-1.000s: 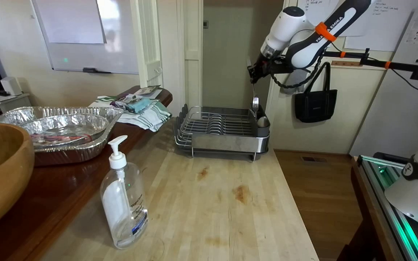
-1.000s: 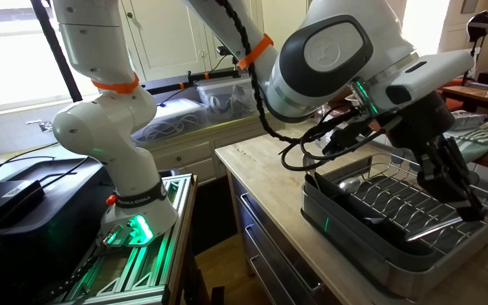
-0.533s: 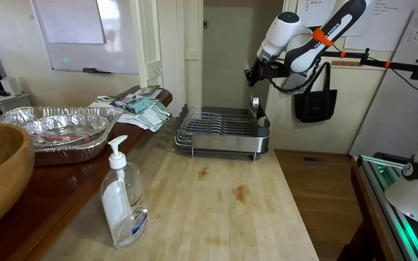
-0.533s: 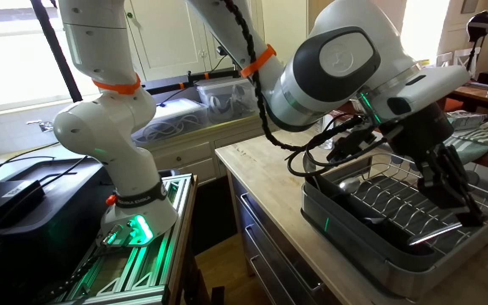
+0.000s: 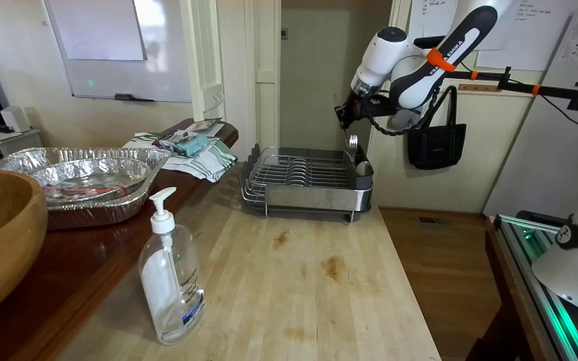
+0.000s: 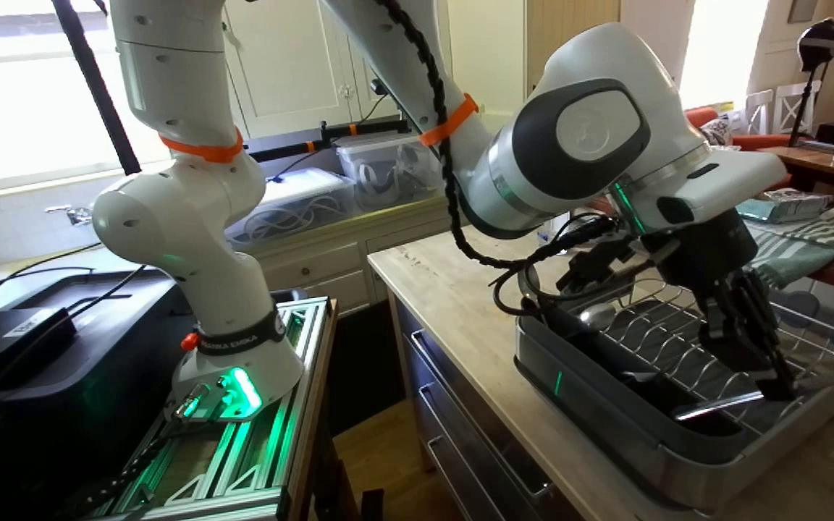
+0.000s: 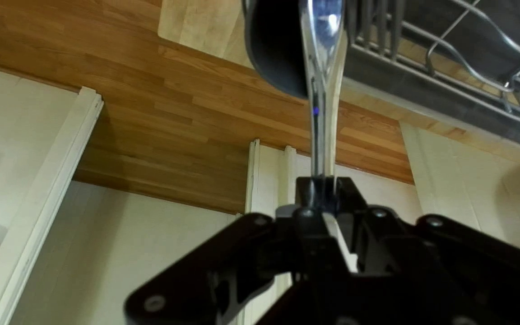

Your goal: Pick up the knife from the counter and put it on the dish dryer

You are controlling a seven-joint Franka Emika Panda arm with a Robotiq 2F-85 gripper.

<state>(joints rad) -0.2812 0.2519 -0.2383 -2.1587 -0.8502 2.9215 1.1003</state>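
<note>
the hand pinches the knife partway along, one end pointing down towards the cutlery caddy of the dish dryer (fork and spoon stand there), presumably so it can slide in lengthwise.

"FRANKA EMIKA" marks the base and, partly covered, the arm; the bottle bears a blurred "TopCare".

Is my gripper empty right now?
No, the wrist view shows the knife pinched between the fingertips of the gripper.
</note>
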